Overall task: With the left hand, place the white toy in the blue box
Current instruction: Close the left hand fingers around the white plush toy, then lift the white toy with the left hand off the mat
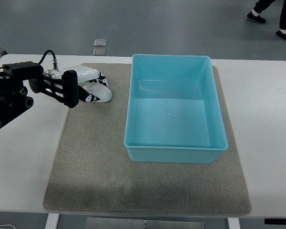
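On the mat [148, 183], left hand [62, 88] touches white toy [96, 90].

Bright, even light falls from overhead, and the white tabletop [267, 119] is close to washed out. Shadows are soft and faint: a dim band darkens the grey mat [148, 191] along its near edge, and the blue box [176, 148] casts only a thin one. Focus is sharp throughout, with slight bowing at the edges.
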